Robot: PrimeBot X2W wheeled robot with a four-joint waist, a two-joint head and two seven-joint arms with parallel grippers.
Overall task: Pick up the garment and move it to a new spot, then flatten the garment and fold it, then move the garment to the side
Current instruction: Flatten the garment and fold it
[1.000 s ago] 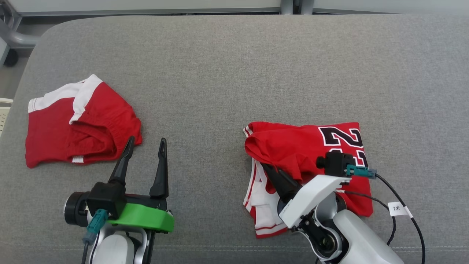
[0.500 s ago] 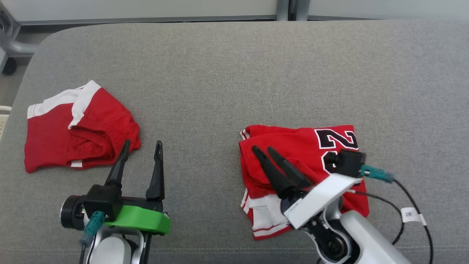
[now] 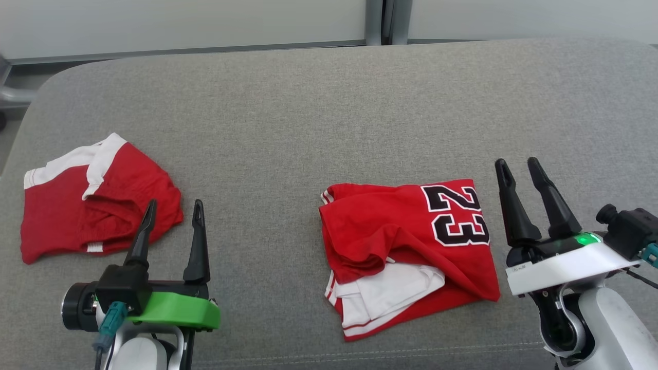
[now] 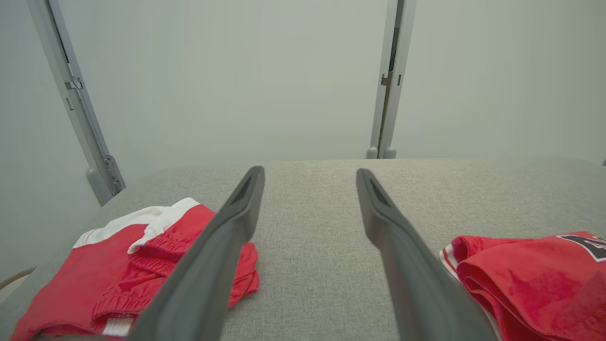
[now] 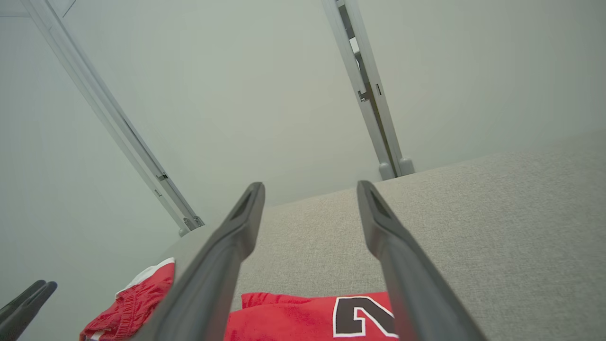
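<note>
In the head view, you are seeing the right gripper standing just right of the jersey, having let go and drawn clear of it. Its fingers are spread and holding nothing, so the fold looks finished. The jersey is lying folded on the grey cushion, right of centre. The left gripper is hovering spread and empty beside the red shorts. In the left wrist view, its fingers are framing bare cushion. In the right wrist view, the spread fingers are touching nothing.
</note>
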